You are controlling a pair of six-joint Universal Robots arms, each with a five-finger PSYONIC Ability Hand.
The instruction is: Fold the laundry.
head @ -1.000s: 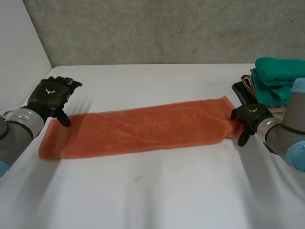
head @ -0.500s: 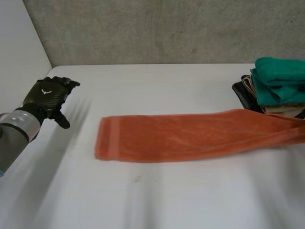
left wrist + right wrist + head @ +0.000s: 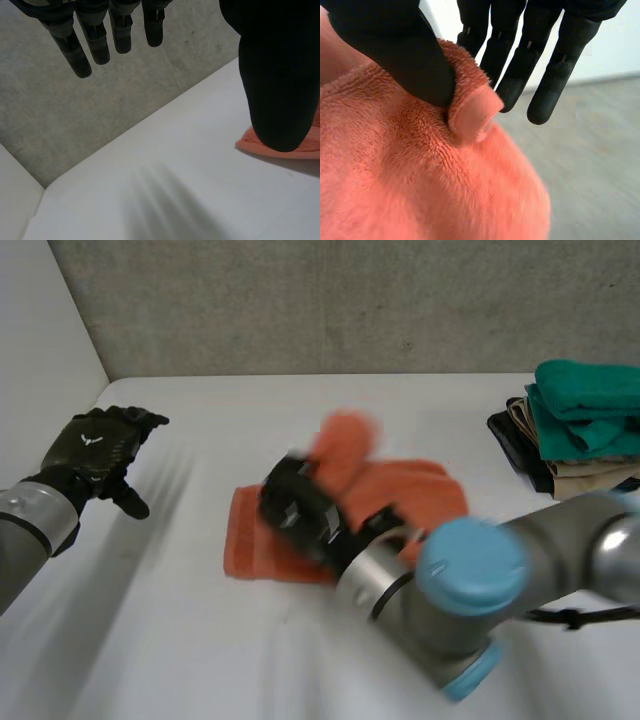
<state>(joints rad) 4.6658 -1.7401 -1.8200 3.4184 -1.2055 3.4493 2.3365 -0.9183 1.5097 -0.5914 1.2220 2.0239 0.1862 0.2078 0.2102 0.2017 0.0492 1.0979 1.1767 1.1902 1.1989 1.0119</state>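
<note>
Towel [image 3: 420, 495] leftward, in right hand's [image 3: 295, 505] fingers [image 3: 555, 75]

The left hand [image 3: 95, 445] was black with a faint woven sheen and a small white mark on its back. Its fingers [image 3: 100, 42] were slim, round-tipped rods with ringed segments, and its thumb [image 3: 277, 90] was broad and smooth. It ended a silver-grey left arm [image 3: 30, 520]. The right hand [image 3: 298, 508] was equally black, on a grey right arm [image 3: 565, 545] with a round light-blue cap [image 3: 470, 565].
</note>
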